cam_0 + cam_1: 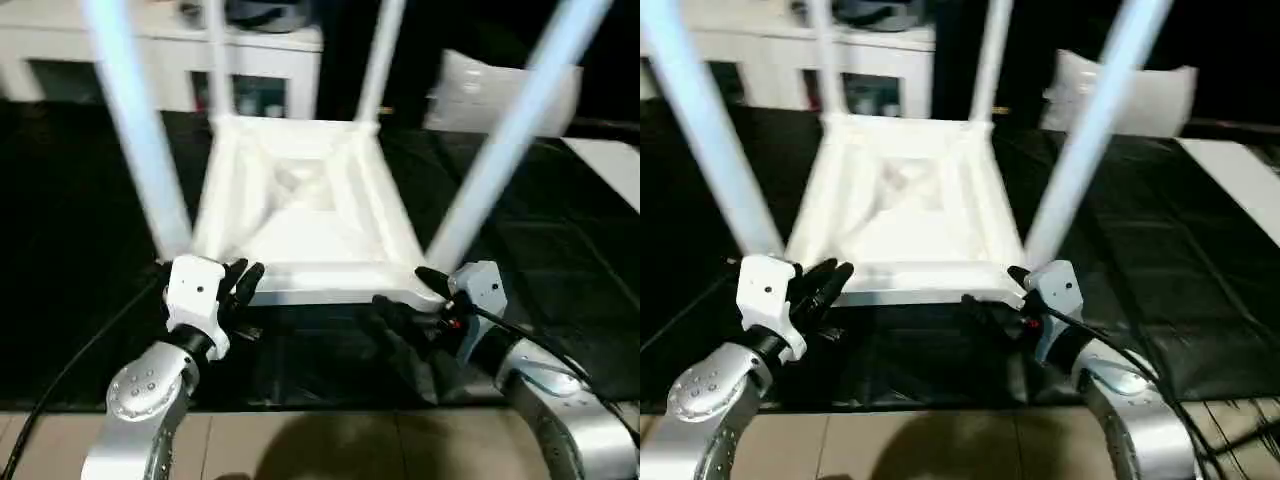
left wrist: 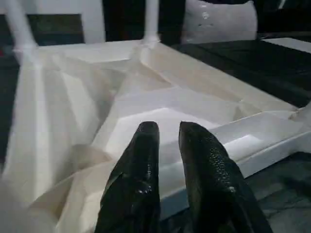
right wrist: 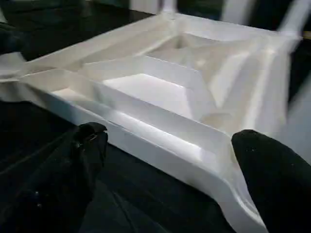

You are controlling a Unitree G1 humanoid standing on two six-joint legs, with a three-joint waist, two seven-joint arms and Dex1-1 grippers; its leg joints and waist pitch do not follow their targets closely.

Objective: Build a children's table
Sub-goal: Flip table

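Pincers (image 1: 243,278) over black-covered work table (image 1: 80,250)

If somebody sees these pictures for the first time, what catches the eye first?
The white tabletop lies upside down on the black work table, with four white legs rising from its corners. Near its front edge, the left hand is almost closed and the right hand is open wide.

A: Any writing, labels, brand marks or numbers you can read anywhere here?
B: None. Nothing legible on the white plastic, nothing on the dark surface (image 1: 560,250), nothing in the background
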